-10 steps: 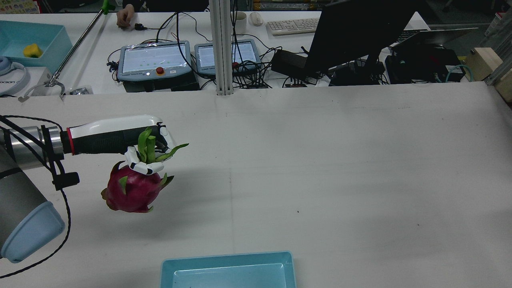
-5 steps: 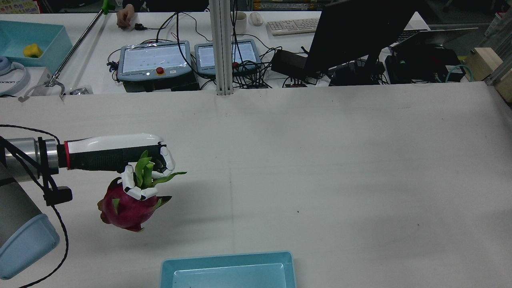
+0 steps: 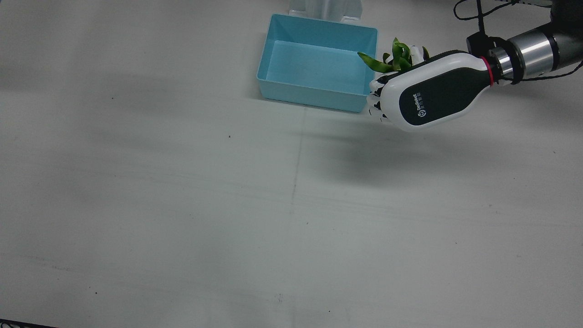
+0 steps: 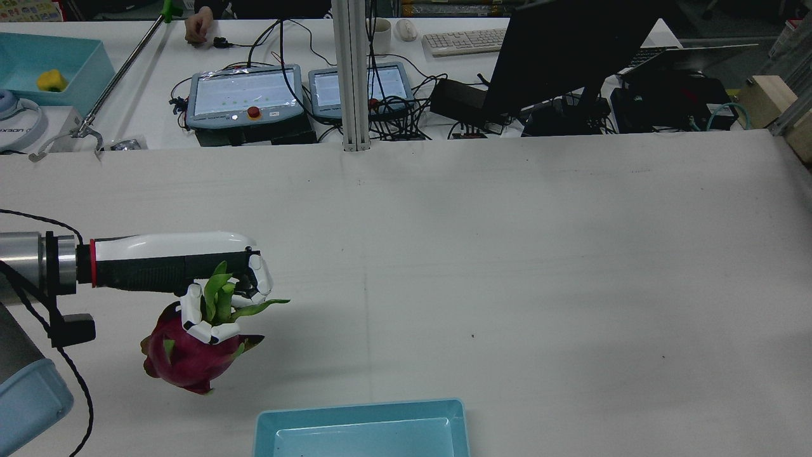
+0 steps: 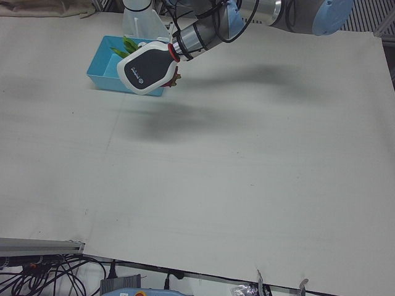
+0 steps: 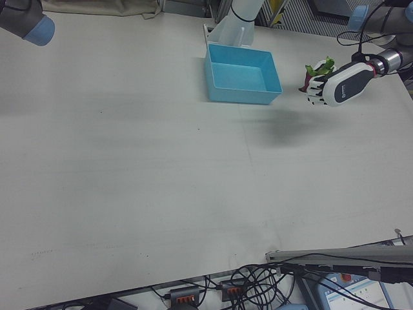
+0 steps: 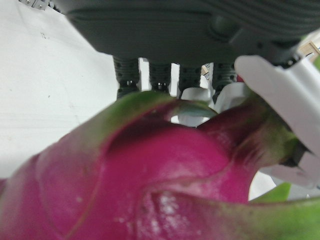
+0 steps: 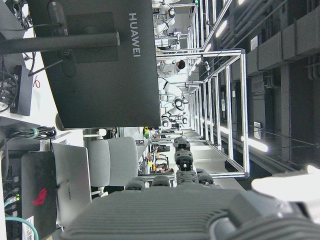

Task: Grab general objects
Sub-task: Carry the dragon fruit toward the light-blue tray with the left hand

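A magenta dragon fruit (image 4: 184, 358) with green leaves hangs in the air from my left hand (image 4: 190, 266), which is shut on its leafy top. It hangs above the table, left of the light blue bin (image 4: 361, 409) in the rear view. In the front view the hand (image 3: 432, 93) hides the fruit's body; only the leaves (image 3: 396, 57) show, just right of the bin (image 3: 314, 93). The left hand view is filled by the fruit (image 7: 140, 185). My right hand (image 8: 180, 200) shows only in its own view, holding nothing, facing the room.
The bin is empty and stands at the table's robot-side edge, before the pedestal. The white table (image 3: 227, 205) stretches wide around it. Control pendants (image 4: 244, 95), cables and a monitor (image 4: 571, 51) lie beyond the far edge. The right arm's elbow (image 6: 26, 19) is raised at the side.
My left hand has carried the dragon fruit toward the robot side of the table and slightly left in the rear view, closer to the bin. The grip is unchanged.
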Available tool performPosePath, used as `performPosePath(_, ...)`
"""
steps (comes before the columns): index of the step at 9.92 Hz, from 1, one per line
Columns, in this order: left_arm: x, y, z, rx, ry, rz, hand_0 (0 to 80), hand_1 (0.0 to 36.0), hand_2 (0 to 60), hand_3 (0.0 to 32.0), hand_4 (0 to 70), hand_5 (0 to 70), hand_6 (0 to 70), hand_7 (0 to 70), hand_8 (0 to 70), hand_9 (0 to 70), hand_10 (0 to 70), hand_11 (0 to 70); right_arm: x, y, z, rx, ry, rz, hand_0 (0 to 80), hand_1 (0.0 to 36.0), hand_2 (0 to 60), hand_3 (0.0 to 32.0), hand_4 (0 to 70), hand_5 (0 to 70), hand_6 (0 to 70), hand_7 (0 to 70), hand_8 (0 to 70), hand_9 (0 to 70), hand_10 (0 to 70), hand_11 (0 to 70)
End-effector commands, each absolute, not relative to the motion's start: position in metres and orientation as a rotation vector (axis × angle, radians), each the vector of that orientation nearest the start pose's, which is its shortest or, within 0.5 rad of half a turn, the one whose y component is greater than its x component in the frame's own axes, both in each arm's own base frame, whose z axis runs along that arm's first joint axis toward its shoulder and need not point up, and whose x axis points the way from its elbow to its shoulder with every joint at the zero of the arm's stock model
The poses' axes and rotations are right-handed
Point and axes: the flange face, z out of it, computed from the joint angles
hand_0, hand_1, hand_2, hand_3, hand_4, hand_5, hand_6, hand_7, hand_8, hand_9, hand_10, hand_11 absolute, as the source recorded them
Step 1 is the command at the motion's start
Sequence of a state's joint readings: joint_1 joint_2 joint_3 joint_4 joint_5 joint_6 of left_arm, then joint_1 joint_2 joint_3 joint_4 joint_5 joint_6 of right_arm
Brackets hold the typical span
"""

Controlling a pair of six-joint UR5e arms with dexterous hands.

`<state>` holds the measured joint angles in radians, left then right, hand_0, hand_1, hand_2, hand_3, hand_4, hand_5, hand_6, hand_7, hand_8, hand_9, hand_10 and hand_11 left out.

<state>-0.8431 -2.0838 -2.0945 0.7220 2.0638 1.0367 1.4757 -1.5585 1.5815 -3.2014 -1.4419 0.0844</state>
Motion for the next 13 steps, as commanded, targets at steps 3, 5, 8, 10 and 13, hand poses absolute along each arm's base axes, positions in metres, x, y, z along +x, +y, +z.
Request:
performPosePath(3,0.273,-0.402,0.274,-0.106,1.852,-0.455,59.3,33.7,60.0,0.0,70.0,68.0,70.0,70.0,49.6,57.7,49.3,70.0,0.099,-0.504,0.682,0.049,2.125,-2.201,0.0,0.0,0.0,0.0,0.0,0.0,0.0,0.0,0.0,0.0,0.0,0.0)
performPosePath(5,0.270,-0.396,0.273,-0.113,1.848,-0.457,59.7,34.3,60.0,0.0,70.0,68.1,70.0,70.0,49.2,56.7,47.9,68.4,0.099,-0.504,0.682,0.049,2.125,-2.201,0.0,0.0,0.0,0.0,0.0,0.0,0.0,0.0,0.0,0.0,0.0,0.0)
performPosePath(8,0.272,-0.390,0.272,-0.139,1.838,-0.469,60.8,34.3,60.0,0.0,70.0,69.3,70.0,70.0,50.0,56.7,46.2,66.0,0.099,-0.504,0.682,0.049,2.125,-2.201,0.0,0.0,0.0,0.0,0.0,0.0,0.0,0.0,0.0,0.0,0.0,0.0)
performPosePath(10,0.273,-0.388,0.275,-0.157,1.819,-0.485,61.1,34.5,60.0,0.0,70.0,69.7,70.0,70.0,50.1,56.7,46.0,65.6,0.099,-0.504,0.682,0.049,2.125,-2.201,0.0,0.0,0.0,0.0,0.0,0.0,0.0,0.0,0.0,0.0,0.0,0.0)
performPosePath(13,0.291,-0.376,0.274,-0.233,1.815,-0.496,61.6,34.7,60.0,0.0,70.0,69.7,70.0,70.0,50.0,56.7,46.1,65.8,0.099,-0.504,0.682,0.049,2.125,-2.201,0.0,0.0,0.0,0.0,0.0,0.0,0.0,0.0,0.0,0.0,0.0,0.0)
